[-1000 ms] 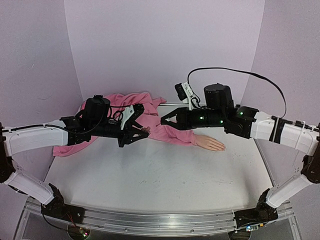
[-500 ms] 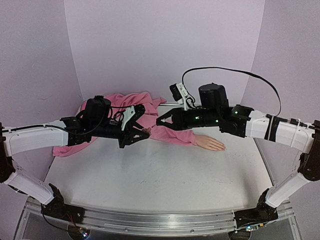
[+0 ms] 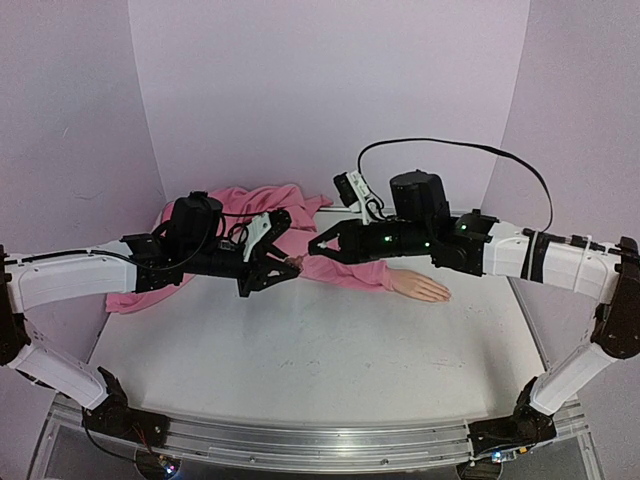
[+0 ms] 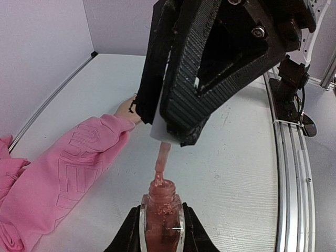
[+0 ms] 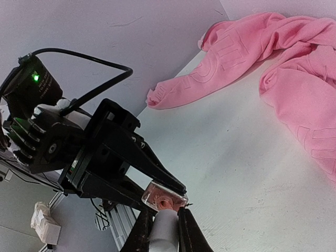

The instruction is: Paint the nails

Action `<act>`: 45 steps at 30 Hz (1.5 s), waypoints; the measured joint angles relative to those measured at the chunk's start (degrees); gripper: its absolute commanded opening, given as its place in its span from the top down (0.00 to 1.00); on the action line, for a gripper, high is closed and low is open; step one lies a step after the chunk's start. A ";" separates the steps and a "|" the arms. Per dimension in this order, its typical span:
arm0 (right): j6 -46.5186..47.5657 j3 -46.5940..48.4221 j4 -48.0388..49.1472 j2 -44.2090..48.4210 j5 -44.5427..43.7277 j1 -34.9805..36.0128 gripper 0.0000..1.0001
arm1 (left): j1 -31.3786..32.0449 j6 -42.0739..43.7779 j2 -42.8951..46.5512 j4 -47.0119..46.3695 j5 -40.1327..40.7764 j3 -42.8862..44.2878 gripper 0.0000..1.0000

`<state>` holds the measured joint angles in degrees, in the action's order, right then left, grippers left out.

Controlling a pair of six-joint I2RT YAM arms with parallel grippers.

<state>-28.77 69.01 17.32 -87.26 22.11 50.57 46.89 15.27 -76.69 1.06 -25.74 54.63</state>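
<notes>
Surveying the top view first: the mannequin hand (image 3: 420, 287) lies flat on the table (image 3: 300, 360), at about 2 o'clock from the table's centre, well apart from both grippers. Its long axis runs with the pink sleeve (image 3: 350, 270), and the fingers point between 3 and 4 o'clock. The nails (image 3: 443, 296) are too small here for me to tell whether any carry polish. The left gripper (image 3: 290, 262) and right gripper (image 3: 315, 250) meet tip to tip above the table at about 12 o'clock, over the upper end of the sleeve.

Left wrist view: the left jaws are clamped on a small bottle (image 4: 161, 223) of pinkish polish, standing upright. The right jaws are closed on the pale cap (image 4: 161, 134) directly above it. The brush (image 4: 161, 163) runs down from the cap into the bottle's neck. The mannequin hand shows only in part, at 10 o'clock behind the right gripper.

Right wrist view: the bottle's open mouth sits just above the cap between my right fingers. Neither hand nor nails appear here.

Assessment: the bottle is uncapped and the brush is at the loading stage. I see no painted nail, so I judge all painting remains to do.
</notes>
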 measured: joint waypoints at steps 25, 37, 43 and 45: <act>-0.92 0.81 1.57 -3.43 3.76 0.61 1.00 | 0.55 1.11 0.11 0.02 -0.09 0.00 1.00; -1.27 4.52 -1.14 -7.34 9.68 0.37 0.99 | 0.90 2.54 2.12 3.23 0.11 -0.83 1.00; -1.53 8.48 -5.22 -10.73 9.75 0.72 0.99 | 0.96 2.78 2.54 5.73 2.56 -1.22 1.00; -2.58 8.61 -4.98 -11.67 7.87 1.66 0.99 | 0.94 2.71 2.60 7.08 3.52 -1.55 1.00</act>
<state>-31.35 77.62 12.34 -98.94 29.98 52.23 47.83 17.98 -74.08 8.14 -22.22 53.08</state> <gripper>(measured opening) 0.153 0.215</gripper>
